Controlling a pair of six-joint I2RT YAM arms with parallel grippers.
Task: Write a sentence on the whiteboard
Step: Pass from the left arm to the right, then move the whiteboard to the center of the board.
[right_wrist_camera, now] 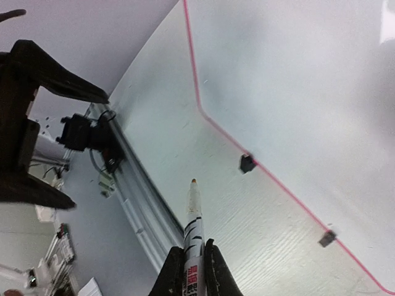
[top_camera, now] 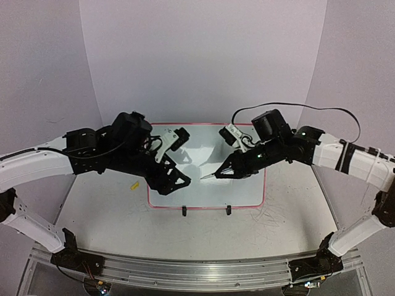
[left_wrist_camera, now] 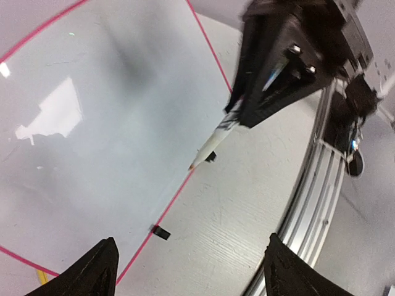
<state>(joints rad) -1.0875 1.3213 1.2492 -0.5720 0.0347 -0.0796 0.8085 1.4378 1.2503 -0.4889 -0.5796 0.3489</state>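
The whiteboard (top_camera: 210, 191) stands mid-table, glossy white with a thin red-pink rim and two black clip feet (top_camera: 184, 211) on its near edge. The sentence does not show in any view. My right gripper (top_camera: 229, 171) is shut on a white marker (top_camera: 210, 175) with black stripes, its tip pointing left and hanging in front of the board's middle. The right wrist view shows the marker (right_wrist_camera: 193, 213) clamped between the fingers of that gripper (right_wrist_camera: 194, 262). My left gripper (top_camera: 176, 176) hovers in front of the board's left part, open and holding nothing. In its own wrist view the left gripper (left_wrist_camera: 191, 277) faces the marker (left_wrist_camera: 213, 142).
A small yellow object (top_camera: 133, 184) lies on the table just left of the board. An aluminium rail (top_camera: 197, 271) runs along the table's near edge. Grey scribble marks (top_camera: 274, 216) stain the tabletop at the right. The right arm's cable (top_camera: 290, 106) loops above the board.
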